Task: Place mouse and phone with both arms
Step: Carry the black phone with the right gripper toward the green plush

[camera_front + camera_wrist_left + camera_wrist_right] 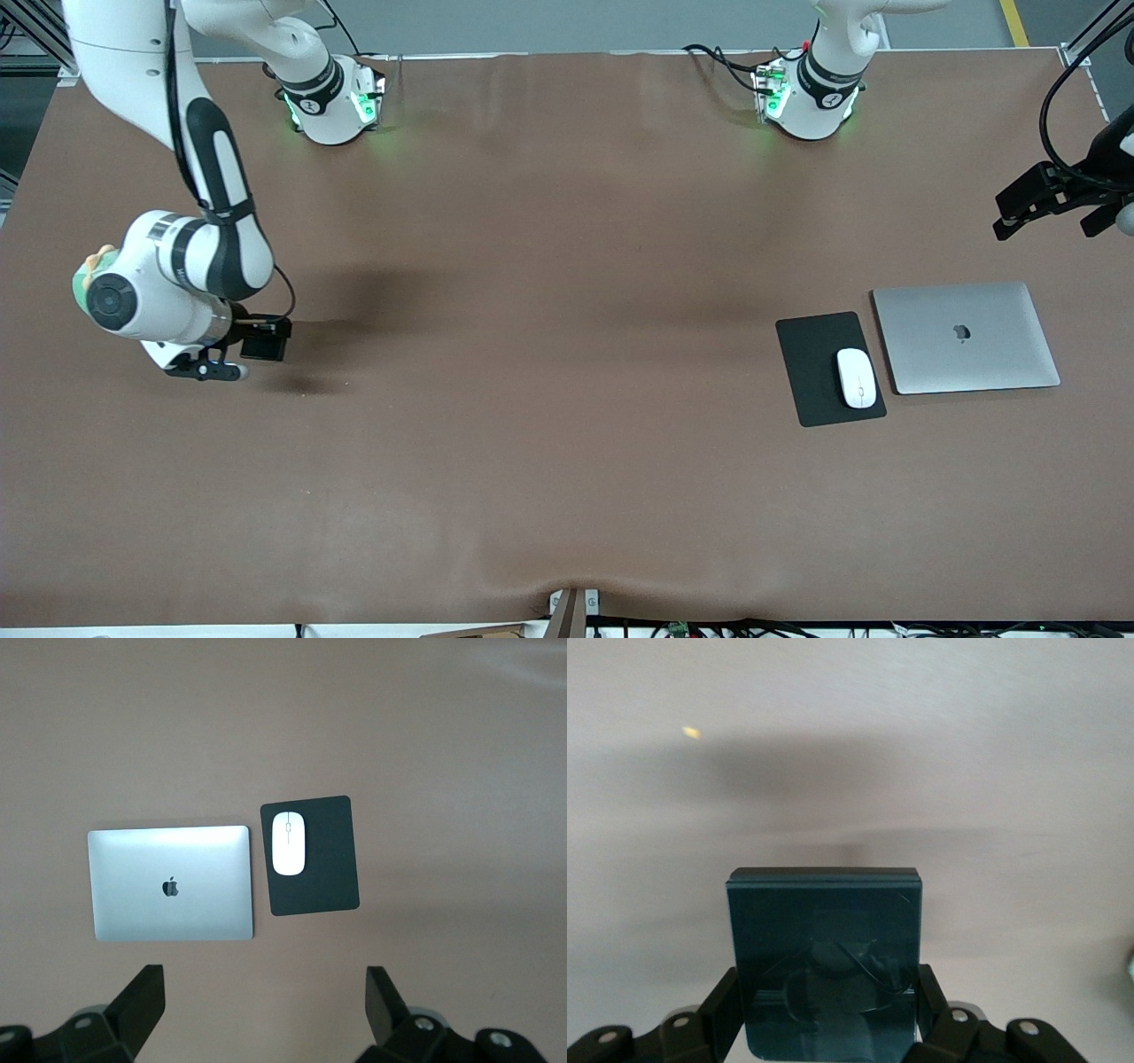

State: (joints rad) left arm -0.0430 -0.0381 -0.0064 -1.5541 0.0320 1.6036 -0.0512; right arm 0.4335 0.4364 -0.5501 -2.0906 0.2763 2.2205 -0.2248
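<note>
A closed silver metal laptop [966, 338] lies beside the flat black mouse pad [815, 372] carrying the glossy white oval mouse [856, 377]. The left gripper [261, 1005] hangs wide apart above them. The right gripper [828, 1014] clamps the small black rectangular phone [826, 948] over the brown table [532, 354].

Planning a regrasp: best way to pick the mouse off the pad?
From straight above, pincer across the mouse's narrow width at mid-length. It lies flat on the mouse pad, long axis running toward the front camera, laptop close beside it, so keep fingers slim there. The open left pincer looks best placed.

White mouse [856, 377] with grey line, black pad [820, 368], silver laptop [966, 337], glossy black phone [826, 961], brown bench [549, 354].
</note>
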